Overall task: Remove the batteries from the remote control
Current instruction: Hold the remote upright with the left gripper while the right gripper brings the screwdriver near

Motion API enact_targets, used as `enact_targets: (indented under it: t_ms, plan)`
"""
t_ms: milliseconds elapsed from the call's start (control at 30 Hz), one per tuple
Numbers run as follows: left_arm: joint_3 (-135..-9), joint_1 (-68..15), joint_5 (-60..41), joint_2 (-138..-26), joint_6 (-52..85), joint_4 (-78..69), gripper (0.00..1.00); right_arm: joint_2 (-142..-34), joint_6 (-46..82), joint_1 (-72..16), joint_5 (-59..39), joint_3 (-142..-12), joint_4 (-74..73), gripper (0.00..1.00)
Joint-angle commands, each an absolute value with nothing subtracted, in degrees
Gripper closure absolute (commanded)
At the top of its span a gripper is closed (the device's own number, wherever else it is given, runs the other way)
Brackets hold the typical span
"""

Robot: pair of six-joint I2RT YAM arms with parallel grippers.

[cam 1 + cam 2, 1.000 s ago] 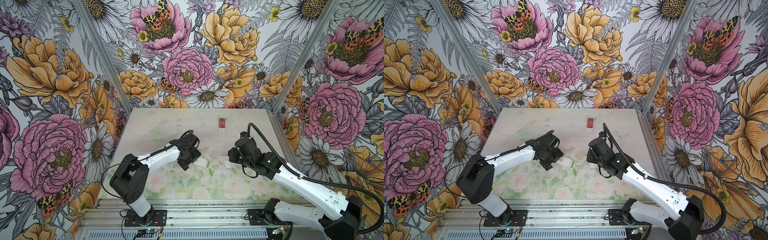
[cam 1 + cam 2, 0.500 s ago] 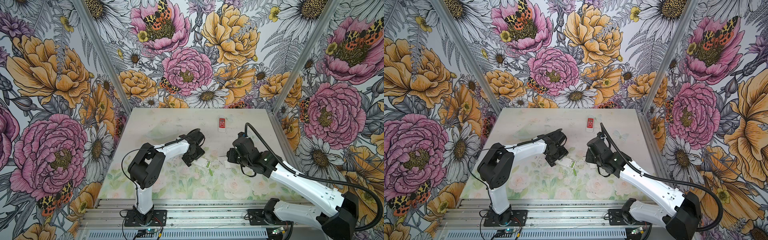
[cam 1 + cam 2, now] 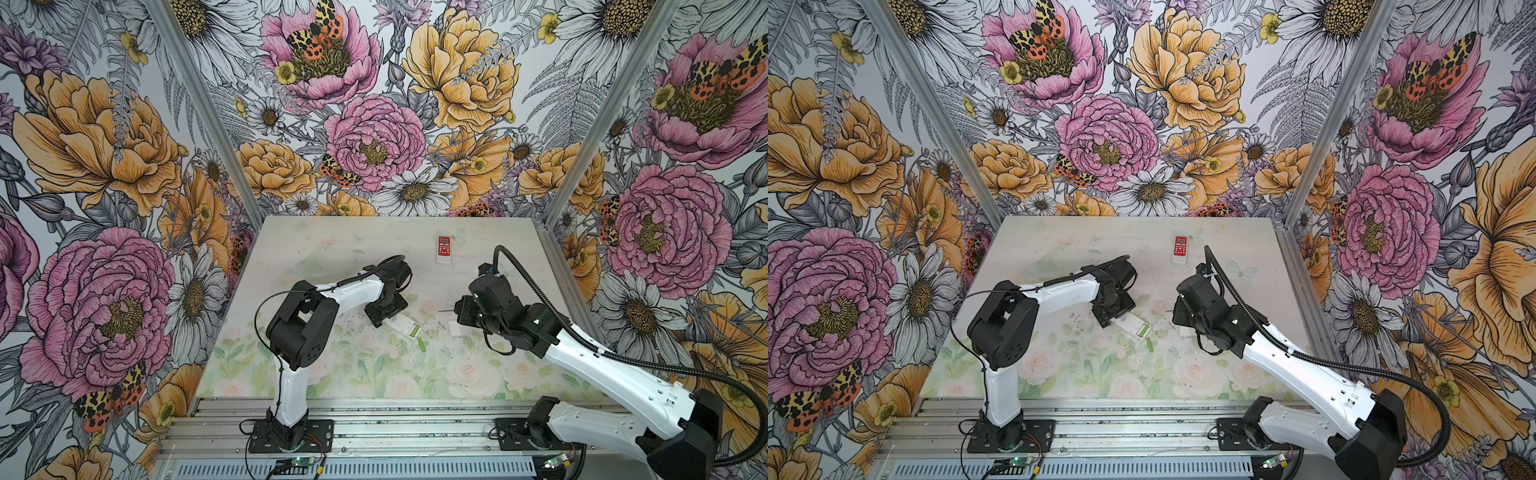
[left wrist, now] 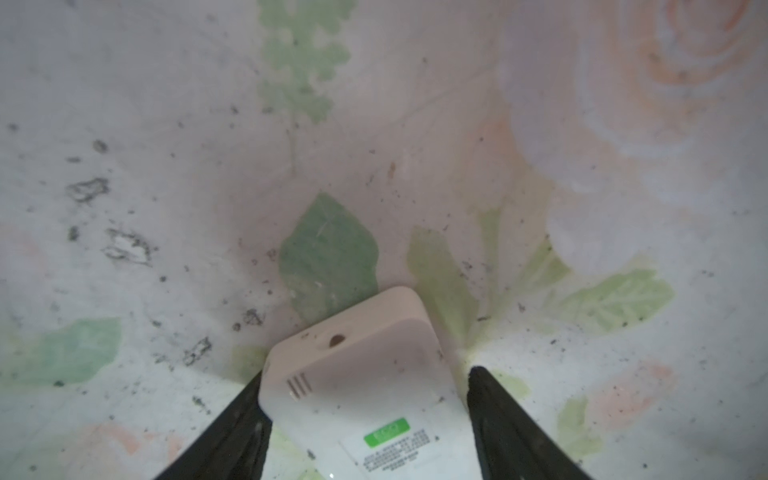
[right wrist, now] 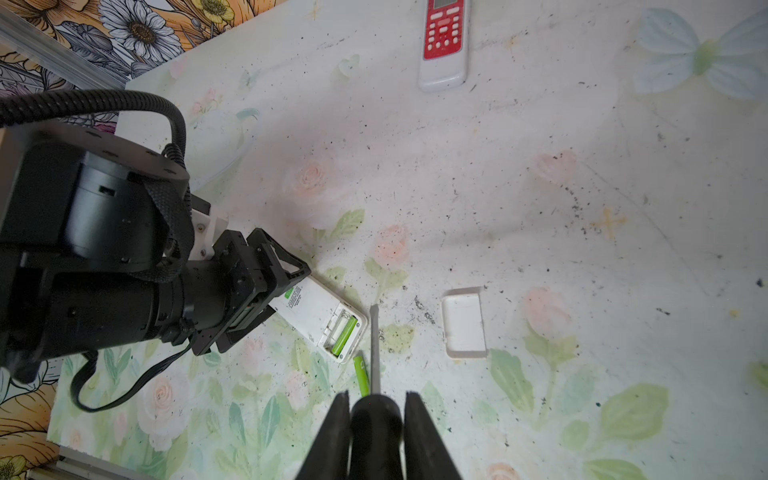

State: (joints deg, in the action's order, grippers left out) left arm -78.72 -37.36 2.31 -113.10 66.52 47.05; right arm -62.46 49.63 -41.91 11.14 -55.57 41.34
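A white remote control (image 5: 316, 309) lies back up on the table, its battery bay open. One light green battery (image 5: 344, 332) sits in the bay, and another (image 5: 360, 372) lies loose on the table beside it. My left gripper (image 4: 365, 372) is closed on the remote's far end (image 4: 357, 374), a finger against each side. My right gripper (image 5: 377, 395) is shut on a screwdriver's black handle. The screwdriver shaft (image 5: 375, 349) points at the remote's open end, its tip just short of it. In both top views the remote (image 3: 405, 324) (image 3: 1136, 324) lies between the two grippers.
The white battery cover (image 5: 464, 322) lies to the right of the remote. A red-faced remote (image 3: 444, 248) rests near the back of the table. Floral walls enclose three sides. The arm bases and rail run along the front edge.
The left arm's elbow has swung in towards the middle, and its jaws have narrowed onto the remote. The right arm with the screwdriver has barely shifted.
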Motion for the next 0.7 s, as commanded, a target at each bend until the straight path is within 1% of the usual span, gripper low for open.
enact_targets:
  t_ms: [0,167,333,500,600,667]
  plan:
    - [-80.7,-36.8,4.5,-115.8,60.9,48.2,0.37,-61.2,48.7,-41.5,11.8,-54.8,40.7,1.0]
    - [-82.1,-38.4,6.0,-117.4,55.7,49.9,0.43,-61.1,48.7,-41.4,12.0,-54.2,40.7,1.0]
    - [-81.4,-39.5,6.3,-117.6,52.9,49.7,0.54,-61.6,47.5,-41.4,10.1,-53.6,40.1,1.0]
    - [-83.6,-41.8,9.0,-117.2,43.8,48.8,0.66,-61.4,40.2,-43.6,4.3,-50.4,34.2,1.0]
    - [-83.7,-42.5,8.3,-116.9,38.6,47.4,0.74,-61.5,35.5,-46.6,3.4,-49.5,31.2,1.0]
    - [-82.8,-42.6,9.0,-116.0,36.4,46.3,0.78,-61.5,32.7,-48.5,3.2,-49.0,29.6,1.0]
